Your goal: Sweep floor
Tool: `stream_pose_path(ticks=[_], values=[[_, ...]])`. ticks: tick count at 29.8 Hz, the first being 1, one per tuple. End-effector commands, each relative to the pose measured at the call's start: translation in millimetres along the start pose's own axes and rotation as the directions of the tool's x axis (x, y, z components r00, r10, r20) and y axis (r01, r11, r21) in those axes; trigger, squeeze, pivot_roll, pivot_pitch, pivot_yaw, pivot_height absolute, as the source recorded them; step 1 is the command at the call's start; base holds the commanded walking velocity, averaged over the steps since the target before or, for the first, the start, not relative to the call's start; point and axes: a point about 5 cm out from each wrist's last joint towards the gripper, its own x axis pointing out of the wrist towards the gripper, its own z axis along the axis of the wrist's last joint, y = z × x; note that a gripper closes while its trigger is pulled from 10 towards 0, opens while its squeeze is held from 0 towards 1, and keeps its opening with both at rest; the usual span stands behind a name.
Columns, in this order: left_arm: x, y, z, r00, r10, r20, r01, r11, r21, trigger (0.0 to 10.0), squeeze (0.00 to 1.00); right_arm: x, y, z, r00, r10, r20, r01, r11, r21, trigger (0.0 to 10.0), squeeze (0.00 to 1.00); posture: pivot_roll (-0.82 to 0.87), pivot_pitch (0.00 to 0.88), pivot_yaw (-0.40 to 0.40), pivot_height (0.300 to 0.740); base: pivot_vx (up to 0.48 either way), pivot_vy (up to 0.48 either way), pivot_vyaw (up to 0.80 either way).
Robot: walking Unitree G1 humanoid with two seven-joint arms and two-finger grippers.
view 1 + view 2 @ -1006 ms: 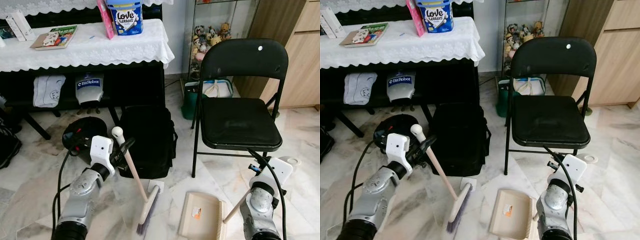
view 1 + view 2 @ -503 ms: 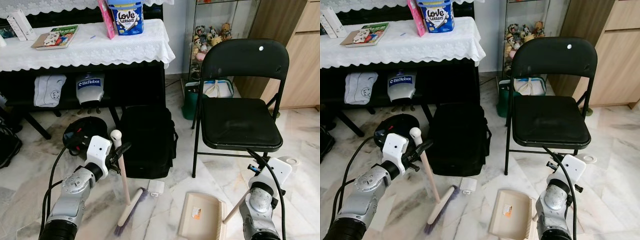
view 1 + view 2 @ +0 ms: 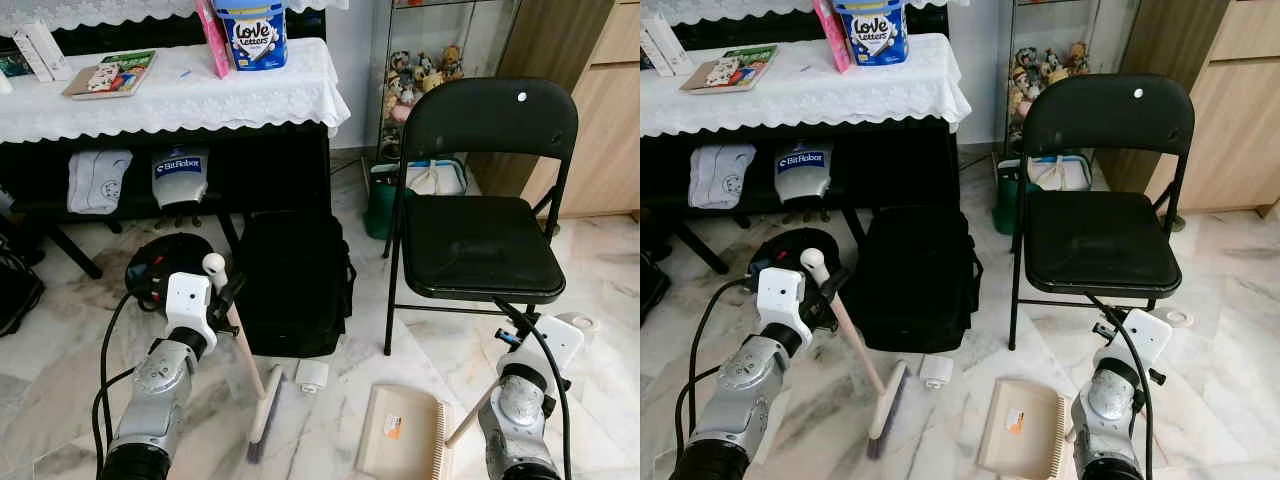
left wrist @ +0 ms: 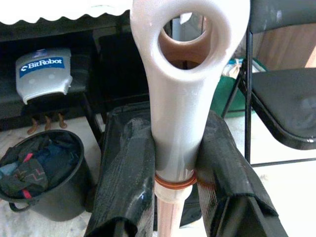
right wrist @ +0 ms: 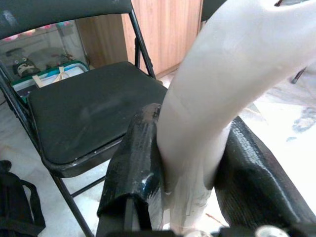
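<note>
Floor: pale marble is lying ahead of the robot, and sweeping looks only begun, with one piece of litter waiting.
Folding chair: it is standing just behind the dustpan, so strokes are best aimed short of its legs.
Black bag: it is sitting right behind the brush; the handle top is leaning toward the black bin, so the swing should be running sideways rather than back.
Black bin: it is resting beside the left arm's cable, which could be snagging on it during a wide sweep.
Dustpan: it is lying flat on the tiles, and its long handle is running up to the right gripper, whose fingers are pressing both sides of the pale grip. Good practice here is keeping its front lip down so nothing slips under it.
Broom: the left gripper is clamping the pale cap of the wooden handle just under its hanging loop; the head is touching the floor just left of the litter. Holding that high, the head is likely wobbling, so slow, low strokes are the wiser choice.
White scrap: a small crumpled piece is lying between broom head and dustpan, nearer the broom; the stroke should be pushing it rightward into the pan.
</note>
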Motion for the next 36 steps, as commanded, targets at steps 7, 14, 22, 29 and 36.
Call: stream_pose_path(ticks=[7,14,22,29,36], values=[[-2.0,6.6,-6.7,0.996,0.090,0.027,-0.088,0.994,-0.068,10.0,0.00,-0.9,1.3,0.2,1.000,0.002,0.000,-0.002,1.000,0.015,10.0,0.00,-0.02,0.094,0.075,0.740,0.000,0.000,0.00],[-1.1,-3.2,-6.7,0.998,0.032,0.045,-0.025,0.990,-0.141,10.0,0.00,-0.2,-0.2,0.3,1.000,0.001,0.000,-0.001,1.000,0.012,10.0,0.00,-0.02,0.091,0.072,0.740,0.000,0.000,0.00],[0.4,-5.4,0.5,0.996,-0.055,0.076,0.068,0.981,-0.179,10.0,0.00,-0.7,1.6,-0.1,1.000,0.007,-0.004,-0.007,1.000,0.013,10.0,0.00,-0.01,0.094,0.070,0.740,0.000,0.000,0.00],[0.3,0.5,7.6,0.992,-0.097,0.084,0.107,0.986,-0.127,10.0,0.00,-0.6,1.6,-0.4,1.000,0.007,-0.006,-0.007,1.000,0.013,10.0,0.00,-0.01,0.096,0.072,0.740,0.000,0.000,0.00],[3.8,9.5,22.4,0.990,-0.051,0.128,0.054,0.998,-0.018,10.0,0.00,-0.5,1.2,-0.9,1.000,0.003,-0.011,-0.003,1.000,0.011,10.0,0.00,-0.01,0.095,0.072,0.740,0.000,0.000,0.00]])
